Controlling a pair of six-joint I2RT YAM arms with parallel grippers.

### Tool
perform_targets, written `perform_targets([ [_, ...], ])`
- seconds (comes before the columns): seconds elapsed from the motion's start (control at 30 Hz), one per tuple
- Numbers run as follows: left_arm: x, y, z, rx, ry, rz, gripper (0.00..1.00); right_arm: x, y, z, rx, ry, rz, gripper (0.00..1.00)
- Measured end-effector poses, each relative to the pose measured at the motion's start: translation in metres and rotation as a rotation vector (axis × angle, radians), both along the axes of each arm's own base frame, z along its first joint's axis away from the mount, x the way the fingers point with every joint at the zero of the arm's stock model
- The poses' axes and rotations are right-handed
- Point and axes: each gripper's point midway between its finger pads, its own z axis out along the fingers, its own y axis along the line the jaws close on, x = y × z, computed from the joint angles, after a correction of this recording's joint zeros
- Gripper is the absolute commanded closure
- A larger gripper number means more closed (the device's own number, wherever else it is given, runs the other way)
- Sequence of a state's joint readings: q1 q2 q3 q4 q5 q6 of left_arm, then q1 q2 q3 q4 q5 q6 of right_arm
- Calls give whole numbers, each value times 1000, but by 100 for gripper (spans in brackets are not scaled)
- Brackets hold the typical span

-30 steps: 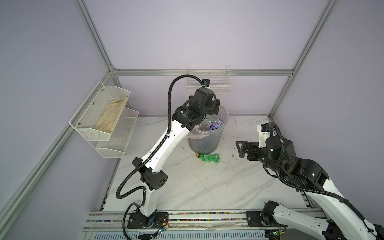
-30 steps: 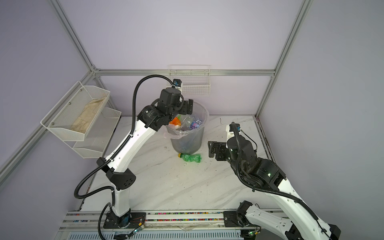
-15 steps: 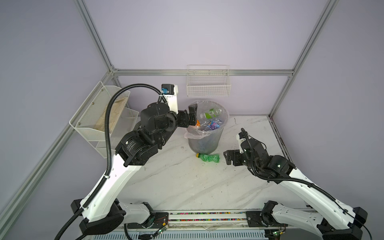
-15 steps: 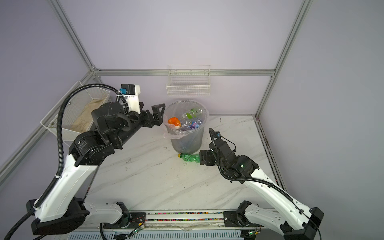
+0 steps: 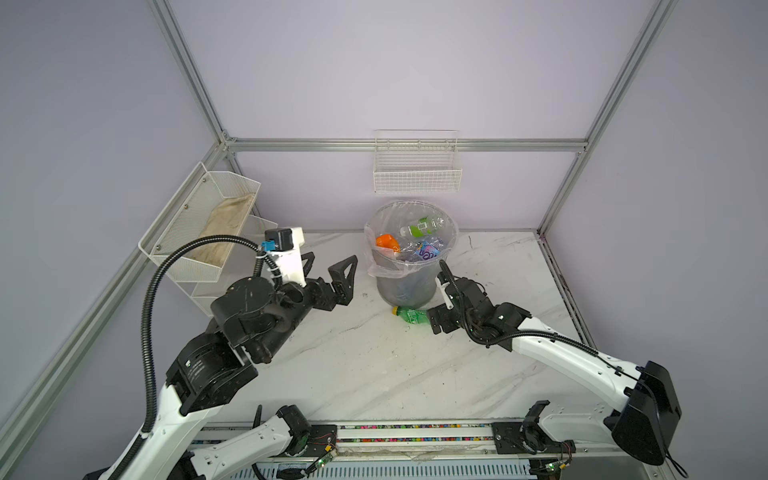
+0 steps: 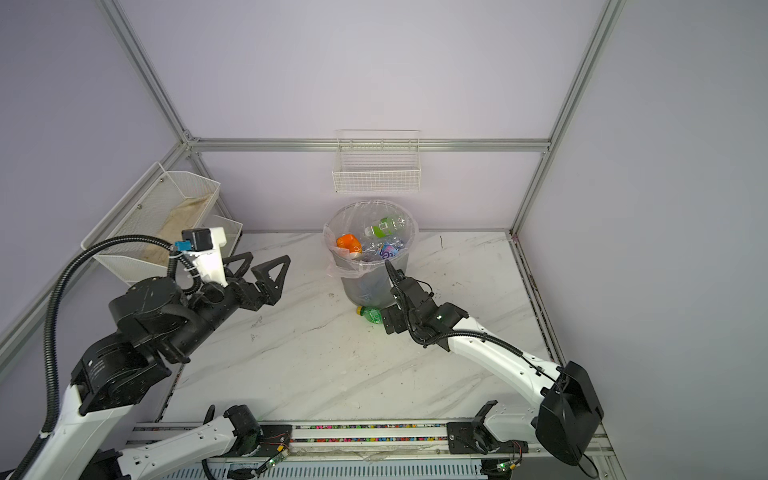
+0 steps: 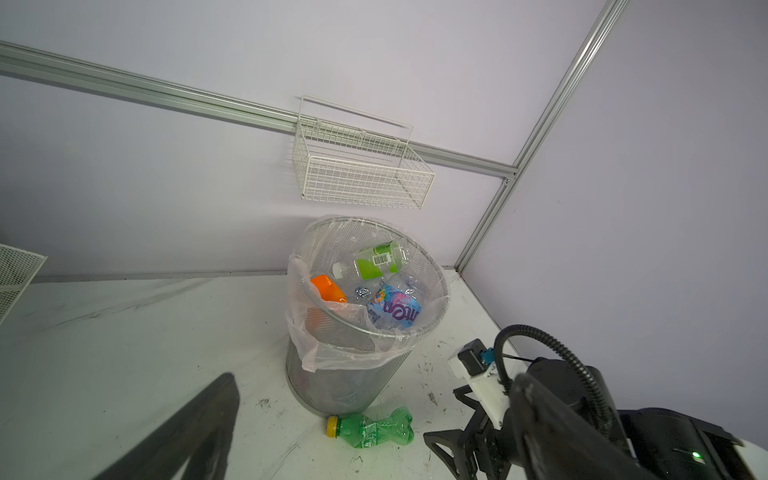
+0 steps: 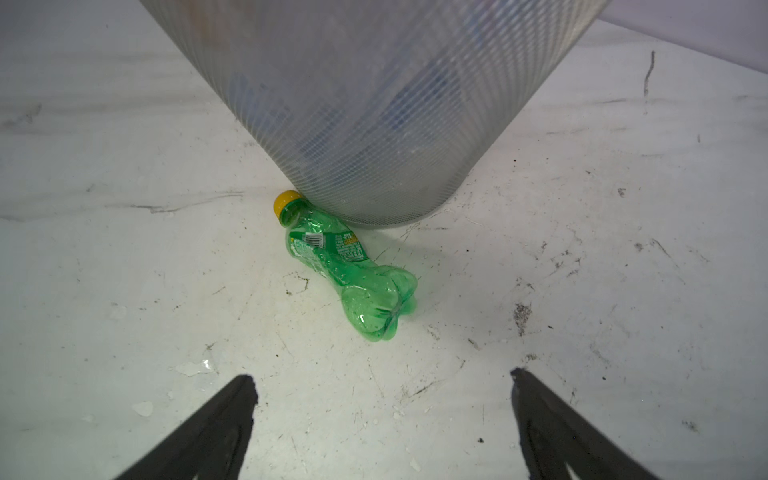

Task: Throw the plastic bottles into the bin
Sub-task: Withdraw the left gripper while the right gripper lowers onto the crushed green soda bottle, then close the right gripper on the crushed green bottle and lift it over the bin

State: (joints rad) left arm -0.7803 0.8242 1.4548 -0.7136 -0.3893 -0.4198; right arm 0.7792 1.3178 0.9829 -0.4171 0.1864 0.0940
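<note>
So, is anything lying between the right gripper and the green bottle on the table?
Nothing: the right wrist view shows only bare, scuffed table between the open right gripper and the green bottle.

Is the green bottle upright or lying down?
Lying on its side: the green bottle rests flat on the table, neck end at the foot of the bin.

Bright, even light; soft shadows; edges warped.
</note>
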Motion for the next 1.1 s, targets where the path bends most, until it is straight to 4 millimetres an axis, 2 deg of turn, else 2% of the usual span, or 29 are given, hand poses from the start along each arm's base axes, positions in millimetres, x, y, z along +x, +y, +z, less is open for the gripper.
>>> perform_targets([
  [0.13, -20, 20, 7, -55, -33, 0, 0, 7, 8, -28, -98, 8, 82, 2],
  [0.27, -30, 30, 6, -83, -38, 1, 0, 13, 13, -52, -173, 19, 131, 2],
  [0.5, -39, 38, -21, -82, 12, 4, 0, 27, 25, -84, -267, 45, 201, 3],
  [0.6, -44, 43, -28, -85, 27, 6, 0, 30, 29, -100, -299, 62, 225, 6],
  [0.67, -47, 47, -30, -90, 32, 7, 0, 31, 30, -111, -322, 79, 240, 13],
  [0.8, -52, 52, -33, -96, 36, 11, 0, 32, 36, -130, -355, 111, 265, 36],
  [0.93, -51, 51, -41, -92, 55, 15, 0, 27, 46, -128, -356, 103, 289, 60],
  [1.1, -51, 52, -48, -82, 73, 19, 0, 13, 58, -128, -380, 87, 316, 81],
])
